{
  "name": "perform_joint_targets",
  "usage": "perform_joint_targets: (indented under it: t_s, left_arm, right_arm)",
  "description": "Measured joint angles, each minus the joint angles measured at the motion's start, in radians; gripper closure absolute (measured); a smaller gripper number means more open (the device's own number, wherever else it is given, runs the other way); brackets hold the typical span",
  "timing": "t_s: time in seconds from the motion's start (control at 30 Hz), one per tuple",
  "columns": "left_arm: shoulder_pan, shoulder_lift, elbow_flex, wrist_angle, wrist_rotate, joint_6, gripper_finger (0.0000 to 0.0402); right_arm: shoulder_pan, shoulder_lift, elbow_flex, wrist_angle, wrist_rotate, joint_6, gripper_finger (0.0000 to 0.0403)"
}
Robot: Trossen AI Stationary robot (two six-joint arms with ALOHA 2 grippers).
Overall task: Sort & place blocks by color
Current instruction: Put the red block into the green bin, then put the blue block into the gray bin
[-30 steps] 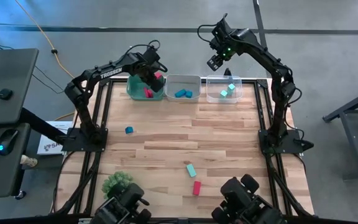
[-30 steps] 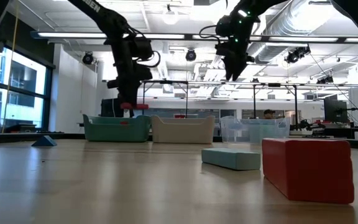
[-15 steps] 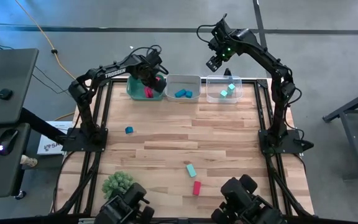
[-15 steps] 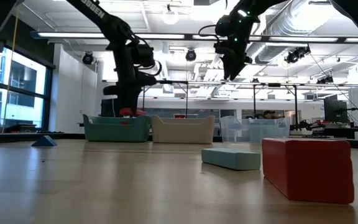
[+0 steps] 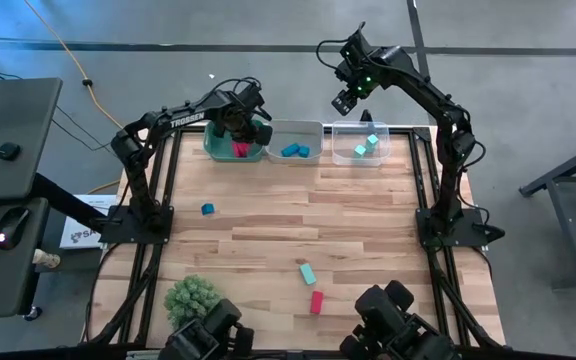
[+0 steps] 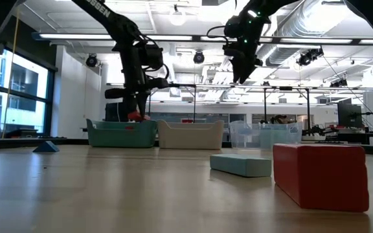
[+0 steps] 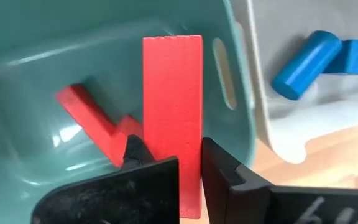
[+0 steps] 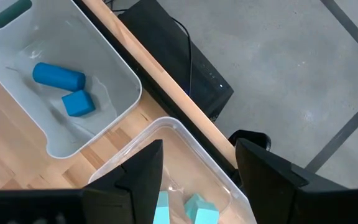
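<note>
Now the left pincer pinches a long red rectangular block, its long axis roughly level, the teal plastic bin directly beneath (another red block lies inside). Right pincer, spread and holding nothing, hovers over the clear bin.

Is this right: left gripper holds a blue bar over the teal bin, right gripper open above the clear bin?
Not quite. The left gripper holds a red bar, not a blue one, as the left wrist view shows. The rest stands: it is over the teal bin, and the right gripper is open above the clear bin.
</note>
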Motion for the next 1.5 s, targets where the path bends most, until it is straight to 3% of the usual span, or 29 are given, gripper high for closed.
perform_joint_targets:
  t_s: [0.83,1.5]
  left_arm:
    - [-0.004,0.076,0.0,0.045,-0.038,-0.01,0.0398]
    - [-0.004,0.077,0.0,0.038,0.002,0.009,0.0295]
  right_arm:
    - [0.0,0.0,0.0,0.0,0.001,0.025,0.021]
    - [0.0,0.0,0.0,-0.016,0.001,0.026,0.021]
